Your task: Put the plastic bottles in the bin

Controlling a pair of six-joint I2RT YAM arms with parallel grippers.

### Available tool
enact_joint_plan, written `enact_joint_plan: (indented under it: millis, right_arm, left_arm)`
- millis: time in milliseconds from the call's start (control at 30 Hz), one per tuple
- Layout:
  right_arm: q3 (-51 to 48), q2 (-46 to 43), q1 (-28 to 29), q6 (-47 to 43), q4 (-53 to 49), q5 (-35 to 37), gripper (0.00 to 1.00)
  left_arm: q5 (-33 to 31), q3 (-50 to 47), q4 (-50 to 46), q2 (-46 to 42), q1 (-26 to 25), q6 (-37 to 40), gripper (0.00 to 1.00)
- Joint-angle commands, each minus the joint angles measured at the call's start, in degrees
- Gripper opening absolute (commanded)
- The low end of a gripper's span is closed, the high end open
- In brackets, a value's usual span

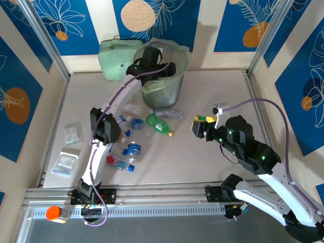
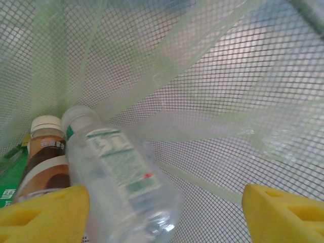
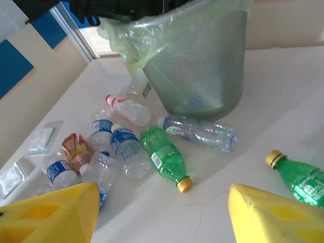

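Two bottles at least lie inside the bin (image 2: 228,76): a clear bottle (image 2: 121,177) and a brown bottle (image 2: 48,157) with a white cap, side by side against the mesh wall and the green liner (image 3: 126,45).

The left gripper (image 2: 164,212) hangs over the bin's mouth with its pads spread wide. The clear bottle lies beyond both pads and is not clamped, which reads as a drop into the bin.

The right gripper (image 3: 162,212) hovers to the near right of the bin, fingers apart with nothing between them, facing the loose stock. A green bottle (image 3: 301,182) with a yellow cap lies just beside it on the table (image 1: 202,162) and is judged the likely next pick.

Just in front of the bin lie a second green bottle (image 3: 164,154) and a second clear bottle (image 3: 202,132). A further cluster (image 1: 129,144) sits to the bin's near left. The task is judged well short of complete.
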Motion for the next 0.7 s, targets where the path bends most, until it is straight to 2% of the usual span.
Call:
enact_joint_plan:
  millis: [0,167,333,500,667]
  right_arm:
    - [3.11,-0.40,-0.30,-1.98,-1.77,0.62,0.68]
    - [5.42,-0.40,-0.28,-2.01,-3.20,0.58,0.68]
    - [7.36,-0.38,-0.32,-1.87,-4.92,0.15,0.68]
    - [8.85,-0.70,-0.32,-2.14,-6.63,0.45,0.68]
    - [7.53,-0.62,-0.41,-1.79,-6.77,1.16,0.68]
  left_arm:
    - [-0.20,1.99,-0.41,-6.97,0.51,0.85,0.77]
    - [1.62,0.66,-1.87,-12.58,-0.15,2.19,0.74]
    - [2.80,-7.86,-0.54,-21.55,-1.61,3.41,0.73]
    - [2.38,-22.18,2.47,-33.63,-3.97,4.14,0.72]
    - [2.31,-43.06,11.71,-47.71,-8.06,0.84,0.71]
